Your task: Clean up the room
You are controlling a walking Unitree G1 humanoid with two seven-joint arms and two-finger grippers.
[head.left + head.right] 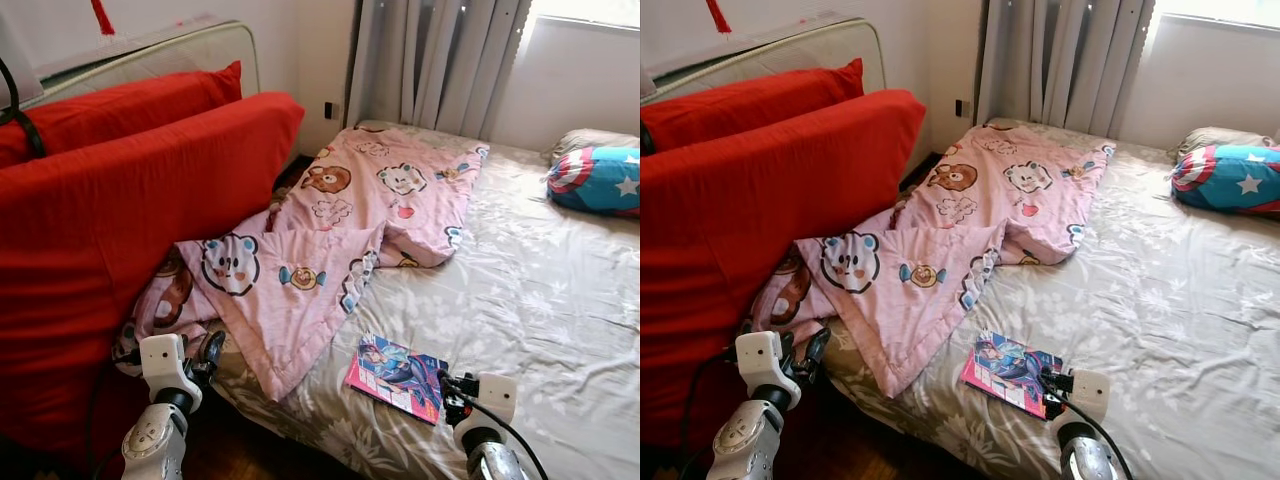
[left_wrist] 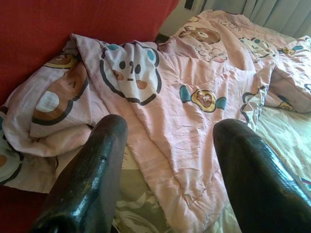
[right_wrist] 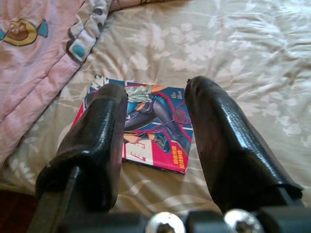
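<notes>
**Hands open over one comic book and one blanket**

Your right hand (image 3: 153, 145) hovers spread just short of the single comic book (image 1: 396, 376), which lies flat on the bed (image 1: 560, 330) near its front edge, one corner toward you. Your left hand (image 2: 167, 170), fingers apart, faces the one pink blanket (image 1: 330, 250), its left edge tucked against the front red cushion.

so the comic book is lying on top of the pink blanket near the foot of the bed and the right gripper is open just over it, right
Not quite. The comic book lies on the bare floral bedsheet, beside the pink blanket and apart from its edge, as the right wrist view shows. The rest holds: the right gripper is open, its fingers spread just short of the book near the foot of the bed.
</notes>
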